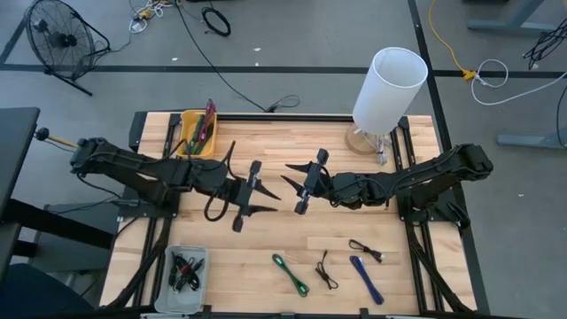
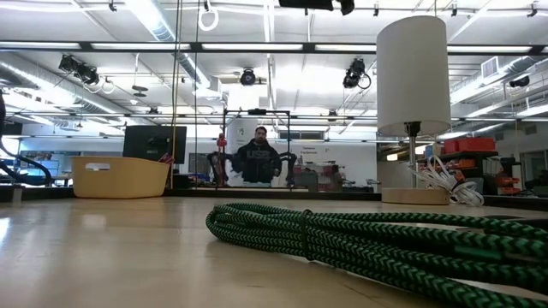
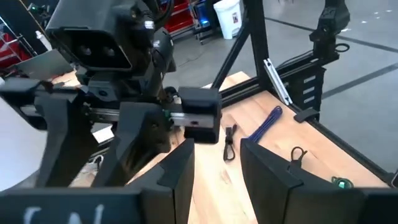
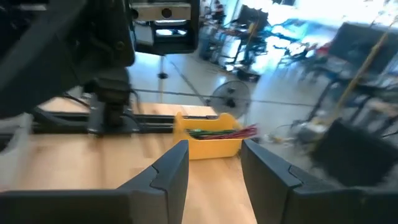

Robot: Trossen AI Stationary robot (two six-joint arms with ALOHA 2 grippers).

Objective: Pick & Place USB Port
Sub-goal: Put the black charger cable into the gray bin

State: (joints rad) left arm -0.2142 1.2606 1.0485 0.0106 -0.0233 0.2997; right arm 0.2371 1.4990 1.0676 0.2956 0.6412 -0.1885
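Several coiled cables lie along the table's near edge: a green one (image 1: 290,273) (image 2: 342,239), a thin black one (image 1: 326,270) (image 3: 229,143), a blue one (image 1: 366,277) (image 3: 267,121) and a small black one (image 1: 365,250) (image 3: 297,154). My left gripper (image 1: 273,200) (image 3: 217,186) hangs open over the table's middle, pointing right. My right gripper (image 1: 289,177) (image 4: 214,177) is open just to its right, pointing left. The two face each other closely above bare wood. Neither is near the cables.
A yellow bin (image 1: 199,133) (image 4: 208,140) with cables stands at the far left. A grey tray (image 1: 186,270) with black parts sits at the near left corner. A white lamp (image 1: 390,89) (image 2: 411,77) stands at the far right, white cord (image 2: 445,184) at its base. A person (image 2: 259,158) stands far behind.
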